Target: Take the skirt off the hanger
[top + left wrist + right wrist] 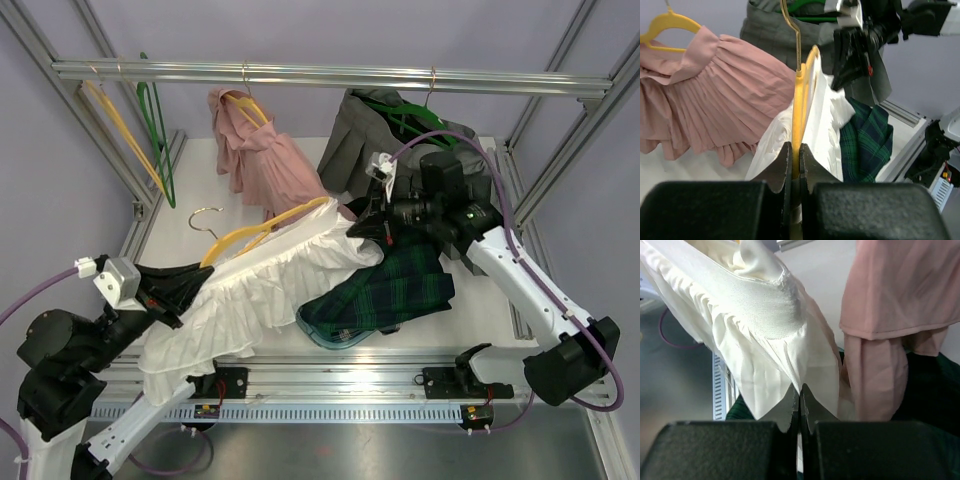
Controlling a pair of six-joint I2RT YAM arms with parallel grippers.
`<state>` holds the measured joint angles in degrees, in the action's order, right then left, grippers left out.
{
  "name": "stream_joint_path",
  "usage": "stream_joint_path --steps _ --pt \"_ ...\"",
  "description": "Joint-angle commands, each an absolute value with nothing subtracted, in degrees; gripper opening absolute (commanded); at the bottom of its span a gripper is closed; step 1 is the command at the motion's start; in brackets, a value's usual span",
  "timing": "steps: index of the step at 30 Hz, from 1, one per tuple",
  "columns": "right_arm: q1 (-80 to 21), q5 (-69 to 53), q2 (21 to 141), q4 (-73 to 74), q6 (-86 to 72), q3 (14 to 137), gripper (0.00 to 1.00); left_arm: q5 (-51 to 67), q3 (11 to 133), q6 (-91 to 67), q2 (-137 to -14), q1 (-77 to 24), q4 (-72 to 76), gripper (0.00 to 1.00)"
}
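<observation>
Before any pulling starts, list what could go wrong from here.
1. The right fingers pinch only a thin edge of the white skirt; it may slip out under tension.
2. The left fingers clamp the yellow hanger on a narrow edge; it could twist or slide.
3. The pink skirt hangs close by and could snag.

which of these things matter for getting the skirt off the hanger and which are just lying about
In the job: white skirt, yellow hanger, left fingers shut on the hanger, right fingers shut on the skirt's edge.

Lying about: pink skirt, grey skirt, plaid skirt, empty green hanger.
</observation>
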<state>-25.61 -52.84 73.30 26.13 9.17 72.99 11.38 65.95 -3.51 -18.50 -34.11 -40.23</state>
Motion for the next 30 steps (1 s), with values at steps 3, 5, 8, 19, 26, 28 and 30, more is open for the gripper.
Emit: stream_joint_path --steps 3,5,8,19,26,28,30 --pt "-26.9 -43.4 74.4 29.4 16.5 70.3 0.00 -1.5 66.3 -5.8 -14.9 -34.1 -21.1 0.00" --pt "-27.0 -43.4 74.4 29.7 17.1 70.2 0.00 -2.9 66.8 -6.2 -15.5 -34.1 -20.7 0.00" --pt "-27.0 -43.2 74.8 30.6 18.6 70.0 0.00 -4.1 67.4 -6.2 -15.9 -34.1 -20.0 0.00" --pt "-22.2 -45.3 76.2 28.7 16.1 68.2 0.00 -8.7 72.1 -3.8 -14.4 -34.4 -23.3 0.00" --pt "-23.0 -55.7 71.5 22.9 14.8 62.6 0.00 -9.9 68.9 -4.8 -12.7 -35.0 -19.2 0.00" --pt "-24.0 -55.5 71.4 24.4 15.9 63.3 0.00 -8.7 67.9 -5.8 -13.9 -35.1 -18.8 0.00" --pt "-25.1 -55.3 71.9 25.8 17.2 64.2 0.00 -6.7 65.7 -7.8 -15.4 -35.2 -16.7 0.00"
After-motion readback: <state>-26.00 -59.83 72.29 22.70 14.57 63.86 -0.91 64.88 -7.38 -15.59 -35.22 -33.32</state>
